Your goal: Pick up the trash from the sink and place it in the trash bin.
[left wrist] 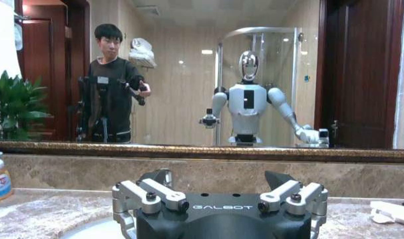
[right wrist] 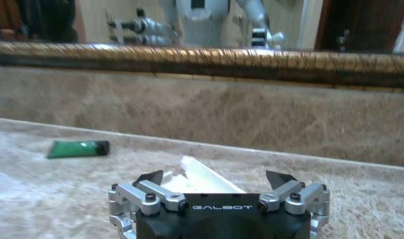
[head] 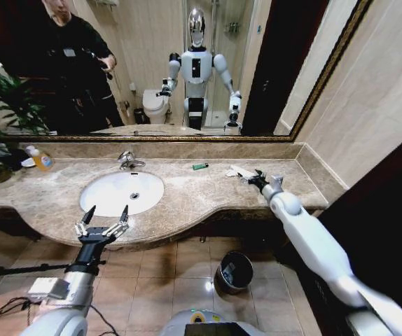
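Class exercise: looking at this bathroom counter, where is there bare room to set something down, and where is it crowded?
Free: the marble between the sink and the green tube, and the front edge right of the basin. Crowded: the right end, where white packets lie at the open right gripper; the far left corner holds the orange soap bottle.

Sink sits left of centre in the counter, faucet at its twelve o'clock. Soap bottle at ten. Small tube at two, white packets further right. Trash bin on the floor below.
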Motion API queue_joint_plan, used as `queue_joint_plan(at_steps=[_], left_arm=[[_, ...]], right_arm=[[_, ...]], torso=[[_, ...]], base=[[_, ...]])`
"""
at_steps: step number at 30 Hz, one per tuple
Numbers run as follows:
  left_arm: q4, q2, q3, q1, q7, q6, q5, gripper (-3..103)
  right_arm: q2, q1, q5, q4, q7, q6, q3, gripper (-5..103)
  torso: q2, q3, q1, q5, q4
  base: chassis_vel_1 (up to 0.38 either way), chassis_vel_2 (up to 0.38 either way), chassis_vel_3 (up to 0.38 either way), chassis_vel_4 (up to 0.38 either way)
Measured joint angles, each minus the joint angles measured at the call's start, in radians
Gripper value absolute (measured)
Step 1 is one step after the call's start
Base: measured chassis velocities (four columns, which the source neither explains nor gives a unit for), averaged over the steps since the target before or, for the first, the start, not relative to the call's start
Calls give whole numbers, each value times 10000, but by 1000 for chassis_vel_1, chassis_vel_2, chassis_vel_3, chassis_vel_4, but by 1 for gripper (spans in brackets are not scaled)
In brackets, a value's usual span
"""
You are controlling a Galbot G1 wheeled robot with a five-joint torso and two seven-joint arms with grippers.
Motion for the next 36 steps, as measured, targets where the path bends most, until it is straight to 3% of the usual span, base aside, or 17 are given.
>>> queue_joint_plan(at_steps=[5,17,18,20,21,23,24,26,27,30,32,35,36], left_arm=[[0,-2,0,0,0,0,0,100],[0,-1,0,0,0,0,0,100],[0,-1,0,0,0,0,-1,100],[0,-1,0,0,0,0,0,100],[0,-1,0,0,0,0,0,100],[0,-1,0,0,0,0,0,100],[0,-1,0,0,0,0,0,100],[0,-1,0,0,0,0,0,100],[0,-1,0,0,0,0,0,100],[0,-1,0,0,0,0,0,100],[0,-1,0,0,0,0,0,100],[0,-1,0,0,0,0,0,100],[0,-1,0,0,0,0,0,100]], right_arm=[[268,776,-24,-1265,-131,-370,-416,100],[438,1096,-317,-2309,-204,-352,-319,100],[424,1080,-321,-2309,-226,-352,-300,95],[415,1065,-326,-2310,-228,-352,-287,95],[413,1042,-332,-2302,-228,-352,-265,86],[411,985,-336,-2242,-227,-353,-237,86],[405,921,-338,-2143,-226,-350,-215,75],[400,877,-339,-2074,-223,-347,-198,75],[395,803,-339,-1962,-203,-343,-179,64],[395,737,-339,-1876,-178,-322,-157,64],[401,620,-340,-1743,-141,-291,-106,42],[402,538,-347,-1655,-134,-271,-86,42],[405,503,-354,-1618,-131,-262,-71,32]], torso=[[0,0,0,-2,-1],[0,-1,-2,-1,-1],[0,-2,-1,-2,0],[0,-1,-2,-3,-1],[0,-1,-2,-2,-1],[0,-1,-2,-2,-1],[0,-1,-1,-2,-1],[0,-2,-2,-2,-1],[0,-1,-2,-3,-1],[0,-1,-2,-2,-1],[0,-2,-2,-3,-1],[0,-2,-2,-2,-1],[0,-2,-2,-2,-1]], base=[[0,0,0,0],[0,0,0,0],[0,0,0,0],[0,0,0,0],[0,0,0,0],[0,0,0,0],[0,0,0,0],[0,0,0,0],[0,0,0,0],[0,0,0,0],[0,0,0,0],[0,0,0,0],[0,0,0,0]])
